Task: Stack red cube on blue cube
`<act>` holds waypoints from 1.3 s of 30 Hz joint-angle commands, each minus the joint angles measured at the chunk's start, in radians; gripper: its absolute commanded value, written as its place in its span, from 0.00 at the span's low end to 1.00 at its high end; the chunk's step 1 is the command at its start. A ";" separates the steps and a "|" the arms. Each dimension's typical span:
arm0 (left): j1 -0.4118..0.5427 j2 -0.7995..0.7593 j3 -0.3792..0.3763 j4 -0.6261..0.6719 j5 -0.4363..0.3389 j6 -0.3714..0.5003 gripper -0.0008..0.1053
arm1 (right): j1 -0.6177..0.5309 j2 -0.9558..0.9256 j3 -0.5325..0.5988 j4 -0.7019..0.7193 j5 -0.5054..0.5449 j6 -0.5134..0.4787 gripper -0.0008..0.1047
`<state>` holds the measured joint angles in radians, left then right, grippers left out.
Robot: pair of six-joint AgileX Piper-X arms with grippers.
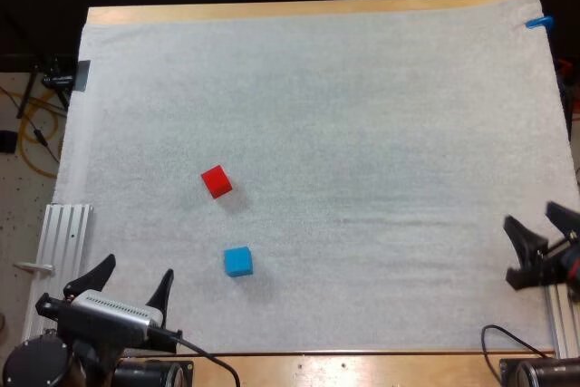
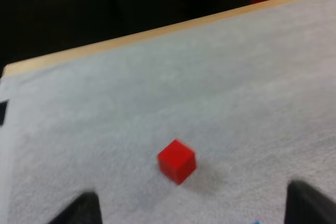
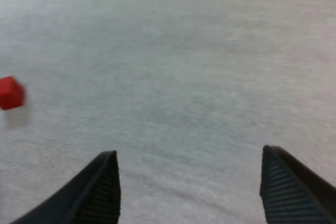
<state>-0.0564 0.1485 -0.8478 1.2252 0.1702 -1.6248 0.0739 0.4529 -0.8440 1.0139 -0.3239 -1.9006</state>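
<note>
High view, looking down over the tabletop (image 1: 272, 12) and its white mat (image 1: 381, 115): the red cube (image 1: 217, 181) sits left of the mat's middle, turned a little askew to the mat's edges. The blue cube (image 1: 238, 262) lies nearer to me, close to the red one but not touching it. My left tool (image 1: 138, 269) is at the near left of the mat, near the blue cube, with its two black fingers spread wide and holding nothing. My right tool (image 1: 531, 217) is at the right edge, well apart from both cubes, its fingers likewise apart and empty.

Left wrist view: the red cube (image 2: 177, 161) lies ahead of my spread fingers, one corner pointing toward me.

Both cubes look small, rigid and light, probably smooth-sided. I judge the red one should lift easily but could slip or twist if gripped by its corners. The best hold is across two opposite flat faces, with my fingers turned to match its skew.
</note>
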 commanded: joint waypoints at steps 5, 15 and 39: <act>-0.030 0.013 -0.046 0.112 0.007 0.010 0.64 | 0.081 0.161 -0.118 -0.017 -0.069 -0.088 0.61; -0.030 0.013 -0.045 0.152 0.005 0.010 0.72 | 0.365 0.489 -0.300 -0.108 0.029 -0.105 0.72; -0.030 0.013 -0.045 0.162 -0.011 0.010 0.73 | 0.881 1.333 -0.919 -0.172 0.345 -0.065 0.72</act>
<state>-0.0823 0.1606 -0.8891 1.3843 0.1674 -1.6182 0.9578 1.7842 -1.7521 0.8473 0.0000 -1.9718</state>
